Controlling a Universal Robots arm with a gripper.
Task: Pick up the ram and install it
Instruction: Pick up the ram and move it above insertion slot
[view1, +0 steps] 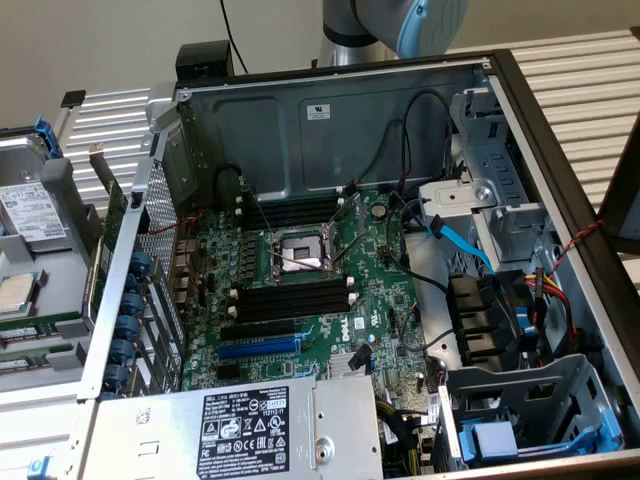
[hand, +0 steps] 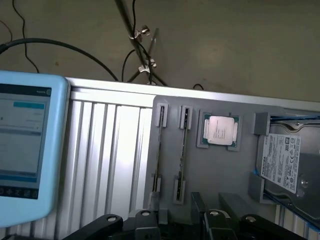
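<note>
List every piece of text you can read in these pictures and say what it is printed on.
"DELL": on the motherboard.
Power supply label: too small to read.
Hard drive label: blurred.
Processor markings: too small.
Tablet screen: blurred.

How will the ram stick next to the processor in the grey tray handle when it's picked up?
The ram stick is a thin flat board, so probably stiff and light. It stands on its narrow edge, propped at both ends in the grey tray, so unsupported it would likely tip. Its slim edge offers little to grip, so it may slip.
</note>
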